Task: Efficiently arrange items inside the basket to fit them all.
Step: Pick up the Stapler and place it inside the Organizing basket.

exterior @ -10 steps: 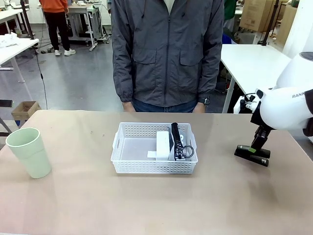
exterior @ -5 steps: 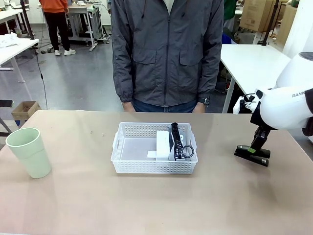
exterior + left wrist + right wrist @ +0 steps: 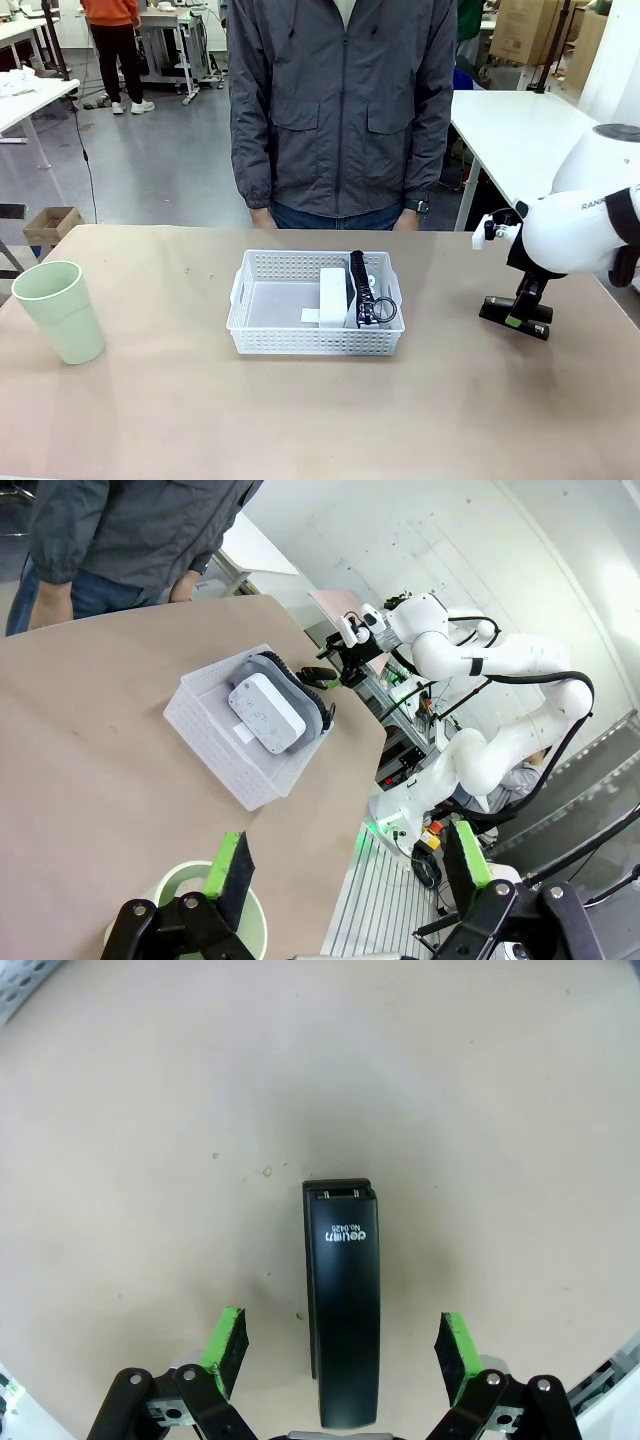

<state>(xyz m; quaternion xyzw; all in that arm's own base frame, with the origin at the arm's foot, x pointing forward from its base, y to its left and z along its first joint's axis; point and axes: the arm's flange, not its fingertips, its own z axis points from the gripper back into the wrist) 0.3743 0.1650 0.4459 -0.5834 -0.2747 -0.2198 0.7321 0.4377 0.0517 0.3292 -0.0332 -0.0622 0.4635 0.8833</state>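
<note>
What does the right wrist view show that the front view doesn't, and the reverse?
Right wrist view adds: white print on top of the stapler, and the right gripper open with a green pad on either side of it, not touching. Front view adds: the white basket holding the grey and black item and white box, the green cup at table left, and a person standing behind. Shared: the stapler lying on the tan table, under the right gripper.

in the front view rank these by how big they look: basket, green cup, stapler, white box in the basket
1. basket
2. green cup
3. stapler and white box: they look about alike and both are partly hidden, so I can't rank them against each other
</note>
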